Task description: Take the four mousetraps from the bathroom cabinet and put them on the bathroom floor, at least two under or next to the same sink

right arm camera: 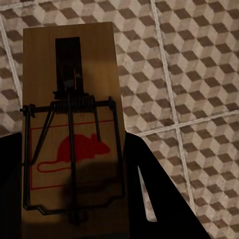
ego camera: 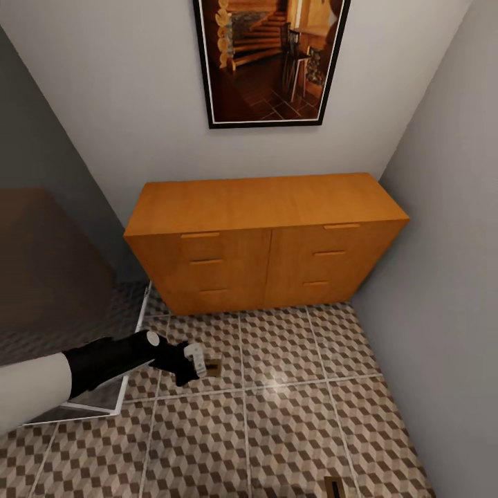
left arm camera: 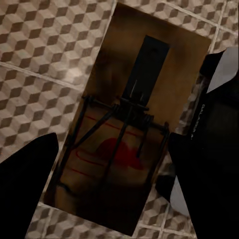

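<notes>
Tiled bathroom floor before closed cabinet, left claw low, fingers apart, mousetrap between them, right claw clamped on second mousetrap over tiles

Head view, bottom edge: second mousetrap cut off. Left gripper hides most of first mousetrap. Picture frame cropped at top.
</notes>
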### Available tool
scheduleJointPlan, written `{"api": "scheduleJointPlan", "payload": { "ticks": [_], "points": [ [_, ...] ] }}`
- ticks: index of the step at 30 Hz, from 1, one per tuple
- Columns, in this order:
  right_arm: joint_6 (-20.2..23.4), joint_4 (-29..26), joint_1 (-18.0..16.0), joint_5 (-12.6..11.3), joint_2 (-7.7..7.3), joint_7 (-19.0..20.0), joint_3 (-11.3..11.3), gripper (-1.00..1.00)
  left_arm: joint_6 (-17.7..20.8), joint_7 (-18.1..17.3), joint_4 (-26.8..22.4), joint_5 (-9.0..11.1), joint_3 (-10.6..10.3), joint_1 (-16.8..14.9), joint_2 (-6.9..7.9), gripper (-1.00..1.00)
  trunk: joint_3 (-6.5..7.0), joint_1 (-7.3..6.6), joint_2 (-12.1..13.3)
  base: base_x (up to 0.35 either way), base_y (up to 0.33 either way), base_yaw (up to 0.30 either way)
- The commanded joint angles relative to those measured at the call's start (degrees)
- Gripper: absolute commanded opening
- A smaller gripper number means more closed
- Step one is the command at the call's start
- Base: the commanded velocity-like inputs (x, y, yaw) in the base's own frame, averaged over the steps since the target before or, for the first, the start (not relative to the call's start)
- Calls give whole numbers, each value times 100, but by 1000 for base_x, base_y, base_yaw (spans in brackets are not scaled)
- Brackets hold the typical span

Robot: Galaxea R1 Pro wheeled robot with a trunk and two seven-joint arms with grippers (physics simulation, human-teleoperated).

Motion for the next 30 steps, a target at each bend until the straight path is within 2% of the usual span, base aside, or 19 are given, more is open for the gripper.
{"api": "scheduleJointPlan", "payload": {
  "ticks": [1, 2, 3, 5, 6, 8, 9, 11, 14, 17, 19, 21, 25, 26, 28, 29, 30],
  "points": [
    [-20, 1, -5, -58, 2, -28, 50, -100, -332, 107, 208, 445, -392, 0, 3, -100, -8, 3, -11, 0, 0, 0],
    [-20, 1, -5, -58, 4, -28, 50, -100, -641, 241, 379, 827, -780, 6, 4, -100, -8, 3, -11, 0, 0, 0],
    [-21, 2, -4, -58, 5, -28, 50, -100, -776, 321, 451, 1018, -977, 8, 6, -100, -8, 3, -11, 0, 0, 0],
    [-21, -2, -4, -58, 6, -28, 50, -100, -1219, 717, 650, 1744, -1774, 13, 5, -100, -8, 3, -11, 0, 0, 0],
    [-23, -2, -4, -58, 5, -28, 50, -100, -1306, 824, 678, 1911, -1964, 14, 4, -100, -8, 3, -11, 0, 0, 0],
    [-27, -3, -4, -58, 9, -28, 49, -100, -1555, 1198, 736, 2507, -2629, 21, 0, -100, -8, 3, -11, 0, 0, 0],
    [-28, -4, -4, -58, 9, -28, 49, -100, -1596, 1268, 739, 2633, -2767, 20, -1, -100, -8, 3, -11, 0, 0, 0],
    [-29, -4, -5, -58, 10, -28, 49, -100, -1720, 1441, 743, 3001, -3209, 23, -4, -100, -8, 3, -11, 0, 0, 0],
    [-36, -8, -6, -58, 11, -28, 49, -100, -1808, 1533, 734, 3199, -3583, 36, -5, -100, -8, 3, -11, 0, 0, 0],
    [-40, -16, -4, -58, 11, -31, 49, -100, -1845, 1652, 702, 3300, -3842, 118, -5, -100, -8, 3, -11, 0, 0, 0],
    [-44, -19, -4, -58, 8, -33, 49, -100, -1870, 1868, 693, 3364, -3927, 221, -5, -100, -8, 3, -11, 0, 0, 0],
    [-49, -20, -4, -55, 9, -37, 49, -100, -1886, 2248, 686, 3436, -3970, 338, -5, -100, -8, 3, -11, 0, 0, 0],
    [-60, -31, -4, -50, 19, -48, 49, -100, -1909, 3559, 457, 3701, -4022, 684, -2, -100, -8, 3, -11, 0, 0, 0],
    [-61, -32, -4, -50, 21, -49, 49, -100, -1913, 3709, 409, 3743, -4040, 723, -1, -100, -8, 3, -11, 0, 0, 0],
    [-64, -36, -4, -50, 25, -62, 48, -100, -1993, 4244, 234, 3954, -4162, 841, -3, -100, -8, 3, -11, 0, 0, 0],
    [-64, -37, -4, -50, 26, -64, 48, -100, -2039, 4359, 197, 4023, -4199, 864, -5, -100, -8, 3, -11, 0, 0, 0],
    [-61, -41, -4, -50, 24, -67, 49, -100, -2167, 4568, 131, 4183, -4276, 904, -15, -100, -8, 3, -11, 0, 0, 0]
  ]
}}
